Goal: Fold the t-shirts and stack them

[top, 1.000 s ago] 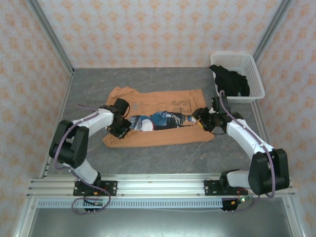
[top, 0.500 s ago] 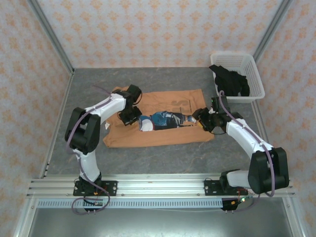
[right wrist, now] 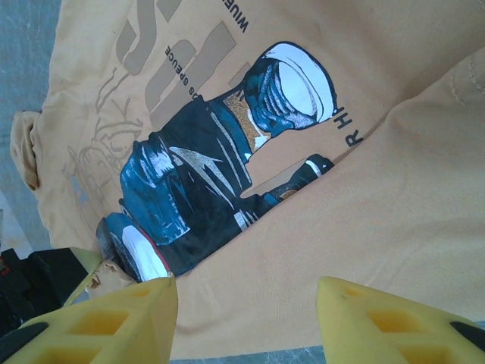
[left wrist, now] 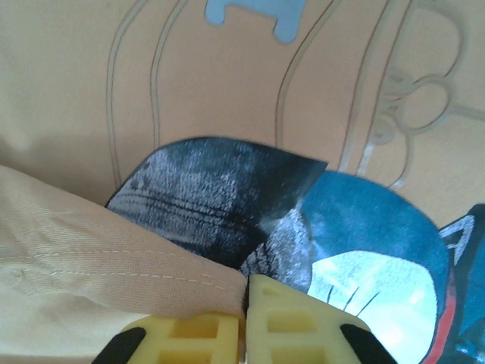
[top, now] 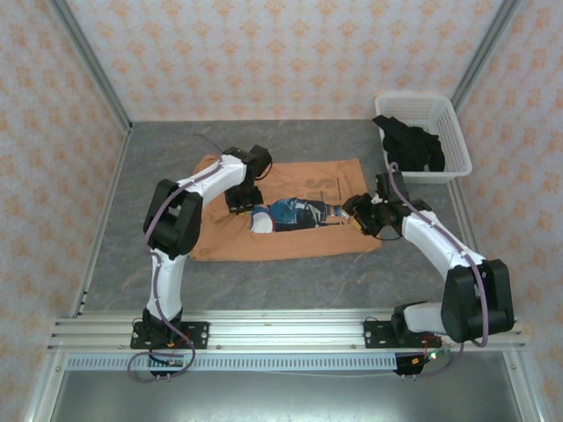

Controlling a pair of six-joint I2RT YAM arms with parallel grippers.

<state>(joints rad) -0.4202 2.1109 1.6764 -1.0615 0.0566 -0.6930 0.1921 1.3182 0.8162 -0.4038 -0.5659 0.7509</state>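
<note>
The orange t-shirt [top: 290, 246] lies spread along the middle of the grey table, its blue, white and dark print [top: 295, 214] facing up. My left gripper [top: 239, 200] sits low over the shirt's left part, just left of the print. In the left wrist view its jaws [left wrist: 247, 284] are shut on a stitched hem of the orange cloth [left wrist: 91, 258], folded over the print [left wrist: 220, 189]. My right gripper [top: 362, 215] hovers at the shirt's right end. It stands open [right wrist: 246, 318] above a folded orange layer [right wrist: 394, 174], holding nothing. The black t-shirt [top: 412, 145] lies bunched in the basket.
A white lattice basket [top: 444, 114] stands at the back right corner of the table. Patterned walls and metal rails close in the table on the left, back and right. Bare grey table [top: 290, 281] runs along the front of the shirt.
My left gripper has moved up and to the right across the shirt's left end, carrying the orange edge inward toward the print. The right arm has hardly moved.
</note>
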